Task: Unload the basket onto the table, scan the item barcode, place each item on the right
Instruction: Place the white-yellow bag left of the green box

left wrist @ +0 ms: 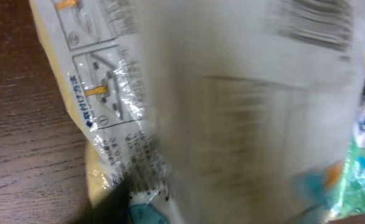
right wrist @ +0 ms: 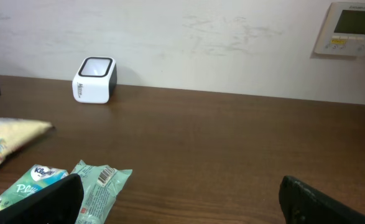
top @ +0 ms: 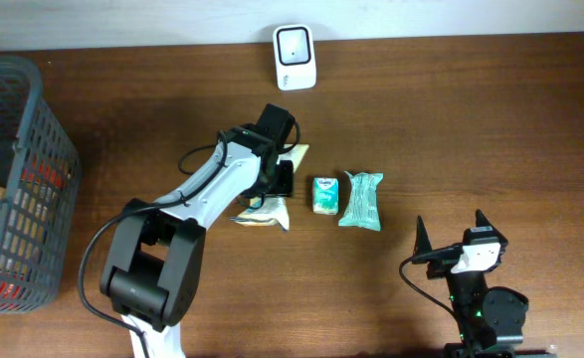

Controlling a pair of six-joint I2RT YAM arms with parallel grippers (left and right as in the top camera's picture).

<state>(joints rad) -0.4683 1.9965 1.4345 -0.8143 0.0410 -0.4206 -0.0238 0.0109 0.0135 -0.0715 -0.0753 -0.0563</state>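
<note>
A yellow and white snack packet lies at the table's middle, partly under my left gripper. In the left wrist view the packet fills the frame, blurred and very close, printed side up; only a dark fingertip shows at the bottom left, so I cannot make out how the jaws stand. The white barcode scanner stands at the table's far edge, also seen by the right wrist as a scanner. My right gripper rests near the front right, open and empty.
A small green tissue pack and a green wipes packet lie right of the snack packet. A grey basket holding more items sits at the left edge. A wall panel hangs behind.
</note>
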